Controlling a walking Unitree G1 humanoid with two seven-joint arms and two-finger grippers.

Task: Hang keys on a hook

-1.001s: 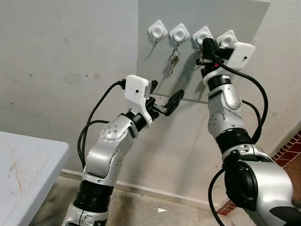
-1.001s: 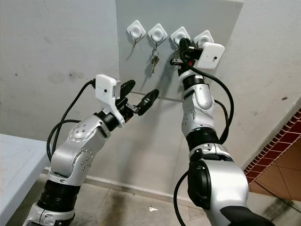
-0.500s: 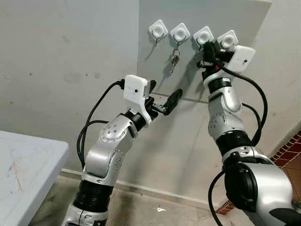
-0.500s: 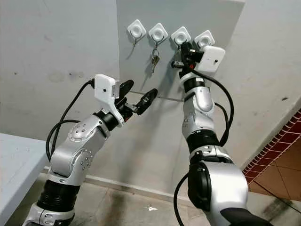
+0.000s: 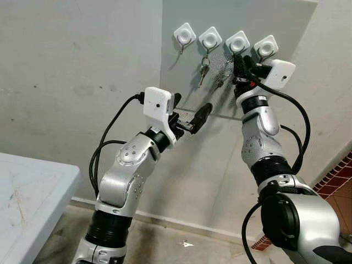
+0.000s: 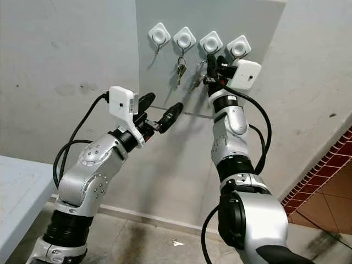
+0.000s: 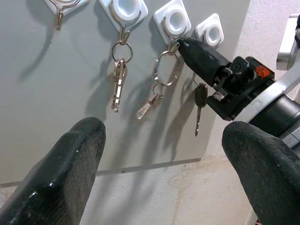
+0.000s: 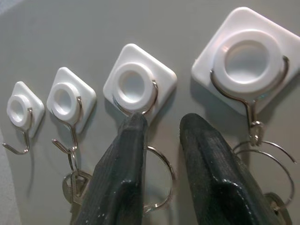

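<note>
Four white hooks sit in a row on a grey wall panel [image 5: 181,82]. One key bunch [image 5: 204,70] hangs from the second hook [image 5: 210,38]. A key ring with a key [image 5: 222,77] hangs from the third hook [image 5: 237,42], and another key [image 7: 200,105] hangs below the fourth hook [image 5: 265,46]. My right gripper [image 8: 161,126] is raised just under the third hook, fingers slightly open, with the ring [image 8: 164,178] showing in the gap behind them. My left gripper [image 5: 190,110] is open in mid-air, below and left of the hooks, holding nothing.
A white table [image 5: 27,203] stands at my lower left. Red tiles [image 5: 338,176] run along the lower right wall. The first hook [image 5: 184,36] is bare. Concrete floor [image 5: 181,242] lies below the arms.
My right gripper has dropped slightly from the third hook and its fingers have parted. The key ring it held now hangs from that hook. The left arm has barely moved.
</note>
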